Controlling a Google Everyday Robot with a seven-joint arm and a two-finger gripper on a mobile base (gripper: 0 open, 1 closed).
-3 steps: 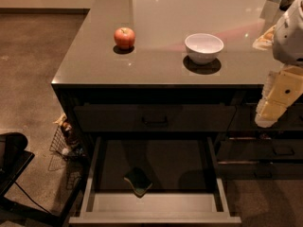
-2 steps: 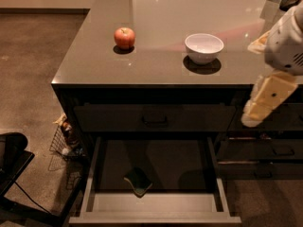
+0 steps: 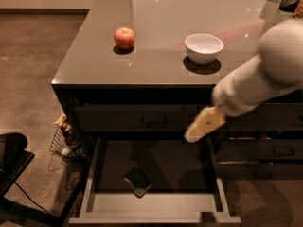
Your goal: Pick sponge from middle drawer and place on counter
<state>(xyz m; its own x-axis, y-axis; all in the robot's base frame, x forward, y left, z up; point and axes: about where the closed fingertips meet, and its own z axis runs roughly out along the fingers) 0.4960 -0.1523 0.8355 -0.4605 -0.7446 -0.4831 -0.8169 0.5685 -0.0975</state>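
End effector over open middle drawer, sponge inside; apple, bowl on counter.

Sponge in middle drawer, tool above its right side

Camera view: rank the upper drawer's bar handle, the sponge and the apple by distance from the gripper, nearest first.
The gripper hangs over the right side of the open middle drawer.
1. bar handle: just left, on the upper drawer front.
2. sponge: lower left, on the drawer floor.
3. apple: far upper left, on the counter.
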